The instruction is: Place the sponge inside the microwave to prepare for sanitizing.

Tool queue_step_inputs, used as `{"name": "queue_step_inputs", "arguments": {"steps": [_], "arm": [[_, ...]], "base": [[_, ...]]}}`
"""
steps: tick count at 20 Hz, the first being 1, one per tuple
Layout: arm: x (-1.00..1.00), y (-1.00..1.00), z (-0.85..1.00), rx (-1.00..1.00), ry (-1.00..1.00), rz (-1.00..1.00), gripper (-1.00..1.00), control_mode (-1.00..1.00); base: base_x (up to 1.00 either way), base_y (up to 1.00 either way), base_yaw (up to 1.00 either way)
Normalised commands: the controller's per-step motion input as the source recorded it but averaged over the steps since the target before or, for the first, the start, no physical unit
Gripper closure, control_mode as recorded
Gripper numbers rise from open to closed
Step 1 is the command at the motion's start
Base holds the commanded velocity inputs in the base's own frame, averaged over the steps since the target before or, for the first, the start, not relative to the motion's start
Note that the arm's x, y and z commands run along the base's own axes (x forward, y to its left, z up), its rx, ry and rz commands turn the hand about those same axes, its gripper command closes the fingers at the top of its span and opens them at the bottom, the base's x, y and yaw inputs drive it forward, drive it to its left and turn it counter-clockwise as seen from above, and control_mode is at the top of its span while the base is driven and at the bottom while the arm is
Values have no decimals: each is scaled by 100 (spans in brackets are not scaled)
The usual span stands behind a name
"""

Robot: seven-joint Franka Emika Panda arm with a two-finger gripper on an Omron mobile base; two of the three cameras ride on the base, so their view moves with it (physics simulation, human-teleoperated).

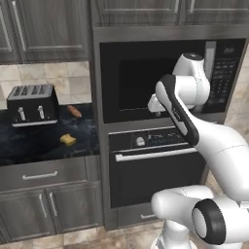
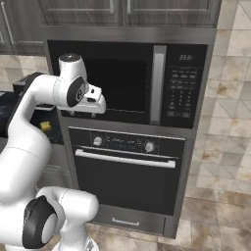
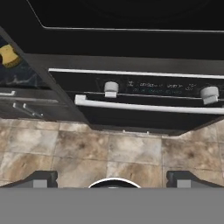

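Two fingertips [image 3: 42, 178] stand wide apart on our gripper [image 3: 112, 179], holding nothing, aimed down at the oven [image 3: 144, 105] and floor. We hang before the shut microwave [image 2: 122, 83]. Well left, the sponge [image 1: 68, 140] lies on the counter [image 1: 29, 146], before the toaster [image 1: 32, 104] and sausage [image 1: 74, 111].

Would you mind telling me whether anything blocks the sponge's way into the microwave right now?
Yes. The microwave has its dark glass door shut, closing off the cavity. The sponge lies on the dark counter left of it, in front of the toaster. The open gripper hangs before the door, holding nothing.
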Motion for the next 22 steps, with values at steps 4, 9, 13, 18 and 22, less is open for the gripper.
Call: {"name": "queue_step_inputs", "arguments": {"steps": [4, 9, 13, 18, 22], "arm": [[0, 0, 0, 0, 0, 0, -100, 100], [0, 0, 0, 0, 0, 0, -100, 100], [0, 0, 0, 0, 0, 0, -100, -100], [0, 0, 0, 0, 0, 0, -100, -100], [4, 0, 0, 0, 0, 0, -100, -100]], "base": [[-34, -5, 0], [-7, 0, -3], [0, 0, 0], [0, 0, 0], [0, 0, 0]]}}
